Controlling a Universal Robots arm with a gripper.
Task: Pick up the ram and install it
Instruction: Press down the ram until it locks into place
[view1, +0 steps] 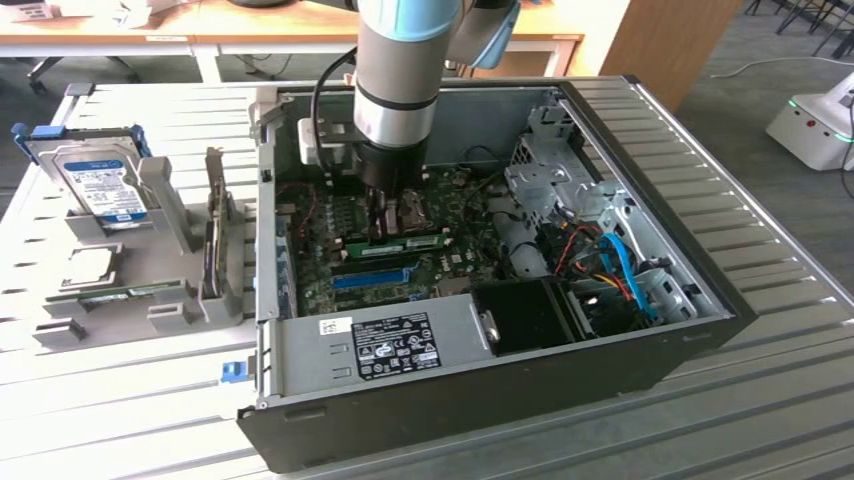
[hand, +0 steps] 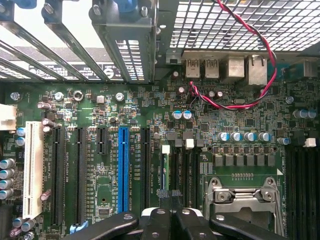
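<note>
The ram (view1: 419, 243), a thin green stick, stands on edge on the motherboard (view1: 454, 262) inside the open computer case. My gripper (view1: 391, 226) reaches straight down into the case and sits on the stick's end nearer the exterior view's left. In the wrist view my gripper (hand: 170, 220) is shut, its black fingertips (hand: 156, 220) meeting over the dark memory slots (hand: 186, 170) beside the processor socket (hand: 240, 200). The fingers hide how deep the stick sits in its slot.
The case's walls (view1: 667, 200) surround the arm. A blue expansion slot (view1: 371, 278), a black fan (view1: 534, 315) and blue and red cables (view1: 621, 270) lie near. On the exterior view's left, grey stands hold a hard drive (view1: 104, 185) and another green board (view1: 127, 293).
</note>
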